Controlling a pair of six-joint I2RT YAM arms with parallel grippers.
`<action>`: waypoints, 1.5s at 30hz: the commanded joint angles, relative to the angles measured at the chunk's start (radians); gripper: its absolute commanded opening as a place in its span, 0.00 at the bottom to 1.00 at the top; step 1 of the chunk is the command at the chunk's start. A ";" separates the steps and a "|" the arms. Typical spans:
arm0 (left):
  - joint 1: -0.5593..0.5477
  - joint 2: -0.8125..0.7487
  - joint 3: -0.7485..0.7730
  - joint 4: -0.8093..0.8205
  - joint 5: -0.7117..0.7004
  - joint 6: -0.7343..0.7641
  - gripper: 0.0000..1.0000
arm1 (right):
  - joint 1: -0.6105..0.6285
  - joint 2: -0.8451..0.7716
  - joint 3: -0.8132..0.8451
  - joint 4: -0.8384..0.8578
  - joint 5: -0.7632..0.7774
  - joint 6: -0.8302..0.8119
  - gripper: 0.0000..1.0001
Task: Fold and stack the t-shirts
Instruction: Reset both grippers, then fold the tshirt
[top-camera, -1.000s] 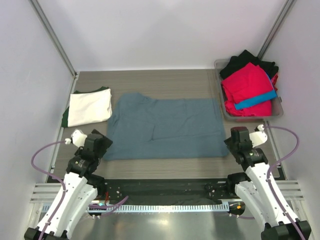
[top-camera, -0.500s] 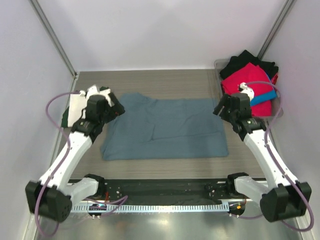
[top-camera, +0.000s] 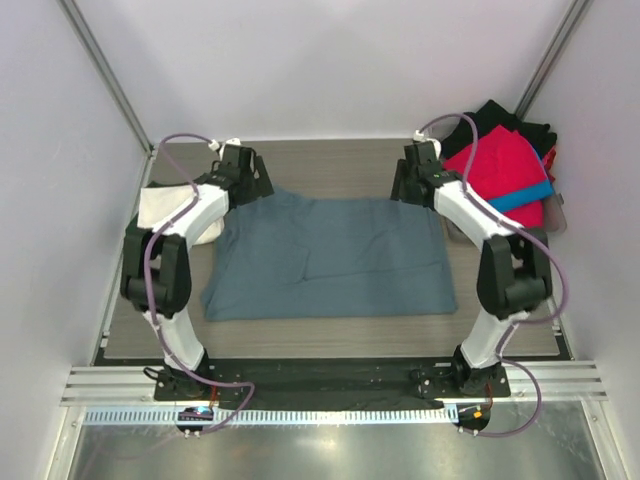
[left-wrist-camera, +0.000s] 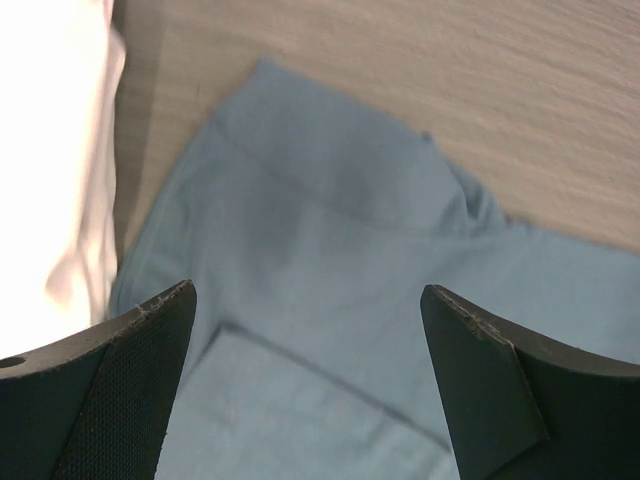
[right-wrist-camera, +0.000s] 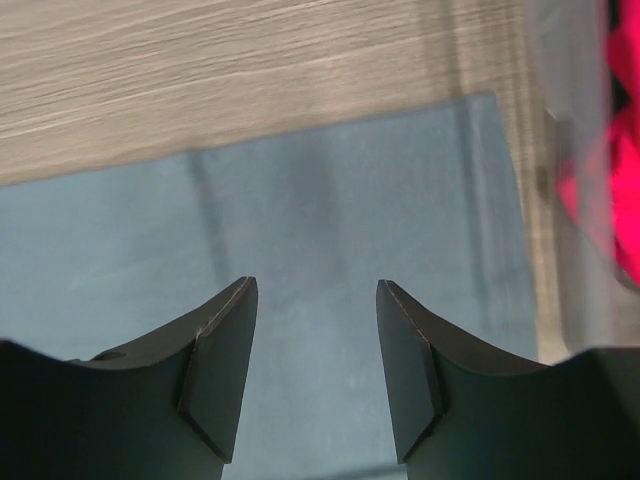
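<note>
A slate blue-grey t-shirt (top-camera: 330, 255) lies flat in the middle of the table, half-folded, with a crease running across it. My left gripper (top-camera: 256, 187) hovers open over its far left corner, jaws wide, cloth (left-wrist-camera: 330, 230) below and nothing between the fingers (left-wrist-camera: 120, 390). My right gripper (top-camera: 403, 189) is open above the far right corner (right-wrist-camera: 400, 180), its jaws narrower and empty. A folded cream-white t-shirt (top-camera: 170, 210) sits at the left, partly hidden by my left arm; it also shows in the left wrist view (left-wrist-camera: 50, 170). Red (top-camera: 500, 165), black and bright blue t-shirts lie in a bin.
The clear plastic bin (top-camera: 555, 215) stands at the back right, close to my right gripper; its wall (right-wrist-camera: 570, 150) shows in the right wrist view. Bare wooden tabletop (top-camera: 330, 165) runs behind the shirt. A white back wall and metal frame posts enclose the table.
Both arms have swung from the near corners of the blue-grey shirt out to its far corners. The right jaws have widened a little. The shirt has not moved.
</note>
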 joint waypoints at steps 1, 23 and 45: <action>0.005 0.081 0.126 0.021 -0.052 0.103 0.94 | 0.000 0.126 0.139 0.002 0.098 -0.047 0.56; 0.035 0.547 0.598 -0.221 -0.012 0.133 0.71 | -0.069 0.396 0.340 -0.047 0.132 -0.048 0.63; 0.100 0.437 0.458 -0.152 -0.089 0.082 0.00 | -0.076 0.598 0.597 -0.113 0.153 -0.062 0.60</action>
